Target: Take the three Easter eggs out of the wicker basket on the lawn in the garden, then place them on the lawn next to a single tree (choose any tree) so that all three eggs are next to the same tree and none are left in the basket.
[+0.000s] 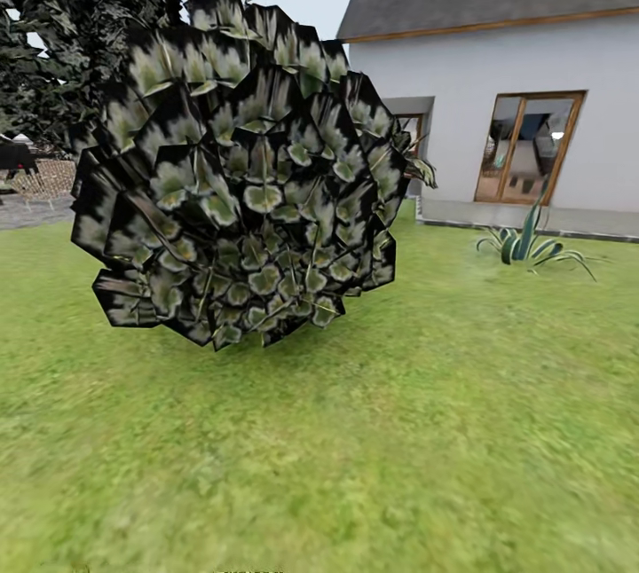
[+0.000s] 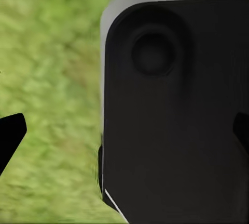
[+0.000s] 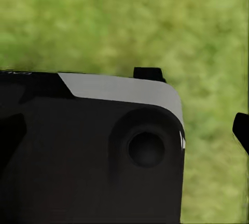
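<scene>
Lawn (image 1: 461, 431): flat mottled yellow-green grass, blurred texture, spreads across foreground up to white house (image 1: 532, 112). No-trunk-visible round shrub (image 1: 244, 183) stands on grass left of centre: dark faceted leaves with pale green centres, jagged outline. Spiky blue-green plant (image 1: 528, 245) near house wall. House: smooth white wall, grey roof, wood-framed glass door (image 1: 528, 147). Dark leafy tree crown (image 1: 80, 32) behind shrub.

Wrist views: smooth black rounded robot body panel (image 2: 176, 115) over grass. Left finger tip (image 2: 10, 133) and right finger tip (image 3: 241, 128) visible at edges; cannot tell grip state of either.
</scene>
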Tool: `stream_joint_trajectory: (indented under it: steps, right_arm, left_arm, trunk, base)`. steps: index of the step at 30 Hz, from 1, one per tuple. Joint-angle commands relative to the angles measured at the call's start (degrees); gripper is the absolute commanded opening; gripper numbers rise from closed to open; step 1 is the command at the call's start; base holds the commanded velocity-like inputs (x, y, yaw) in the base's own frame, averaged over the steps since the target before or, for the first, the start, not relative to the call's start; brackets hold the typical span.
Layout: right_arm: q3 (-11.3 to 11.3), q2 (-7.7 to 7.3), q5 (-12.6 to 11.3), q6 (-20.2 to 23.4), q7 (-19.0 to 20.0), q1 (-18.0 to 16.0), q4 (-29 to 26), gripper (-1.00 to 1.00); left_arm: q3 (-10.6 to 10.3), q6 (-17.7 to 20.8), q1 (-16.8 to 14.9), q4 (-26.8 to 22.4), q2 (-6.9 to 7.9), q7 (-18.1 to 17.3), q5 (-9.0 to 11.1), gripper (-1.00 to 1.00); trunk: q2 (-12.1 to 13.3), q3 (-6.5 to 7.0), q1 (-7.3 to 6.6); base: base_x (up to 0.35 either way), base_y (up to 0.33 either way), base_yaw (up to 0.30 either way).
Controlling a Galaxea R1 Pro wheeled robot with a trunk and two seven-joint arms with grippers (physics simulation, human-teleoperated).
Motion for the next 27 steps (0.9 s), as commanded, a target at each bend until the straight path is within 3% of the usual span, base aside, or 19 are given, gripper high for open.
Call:
stream_joint_trajectory:
  steps: [1, 5, 8, 12, 14, 18, 19, 23, 27]
  right_arm:
    - [-0.02, 0.00, 0.56, -0.08, -0.01, -0.06, -0.76, 1.00]
    - [-0.07, 0.14, 1.99, 0.65, -0.01, -1.84, -5.80, 1.00]
    - [-0.15, 0.73, 2.37, 3.81, -0.06, -5.70, -10.28, 1.00]
    - [-0.25, 1.59, 2.44, 11.57, -0.18, -12.08, -13.64, 1.00]
    - [-0.25, 2.57, 2.44, 17.01, -0.21, -16.40, -15.33, 1.00]
    - [-0.22, 4.45, 2.72, 22.13, -0.19, -21.05, -17.80, 1.00]
    - [-0.20, 5.32, 2.84, 23.73, -0.20, -22.71, -19.14, 1.00]
    - [-0.09, 6.71, 3.02, 25.60, -0.20, -25.03, -23.31, 1.00]
    - [1.08, 7.44, 3.23, 27.61, -0.20, -26.15, -29.44, 1.00]
  left_arm:
    - [0.75, -0.56, -0.34, 0.08, 0.10, 0.01, 0.50, 1.00]
    - [3.46, -2.03, -2.53, 0.07, 0.86, -0.25, 2.53, 1.00]
    - [5.67, -2.46, -5.85, 0.07, 1.45, -0.75, 4.63, 1.00]
    - [8.22, -1.74, -12.17, 0.11, 1.84, -1.10, 8.08, 1.00]
    - [9.73, 1.44, -17.52, 0.11, 1.94, -1.20, 11.11, 1.00]
    - [10.72, 5.11, -23.74, -0.16, 1.65, -1.25, 13.56, 1.00]
    - [10.98, 6.11, -26.21, -1.21, 1.44, -1.23, 14.21, 1.00]
    - [11.19, 7.86, -28.57, -7.79, 0.58, -0.75, 14.81, 1.00]
    - [11.32, 15.18, -24.72, -25.69, -0.83, 0.20, 15.07, 1.00]
  trunk:
    - [-0.03, -0.06, 0.00]
    - [-0.03, -0.06, 0.00]
    - [-0.03, -0.07, 0.00]
    - [-0.03, -0.11, 0.00]
    - [-0.03, -0.15, 0.00]
    - [-0.03, -0.29, 0.00]
    - [-0.03, -0.34, 0.00]
    - [-0.03, -0.53, 0.00]
    - [-0.03, -0.74, 0.00]
  base:
    - [0.000, 0.000, 0.288]
    - [0.000, 0.000, 0.289]
    - [0.000, 0.000, 0.289]
    - [0.000, 0.000, 0.289]
    - [0.000, 0.000, 0.286]
    - [0.000, 0.000, 0.273]
    - [0.000, 0.000, 0.260]
    - [0.000, 0.000, 0.255]
    - [0.000, 0.000, 0.250]
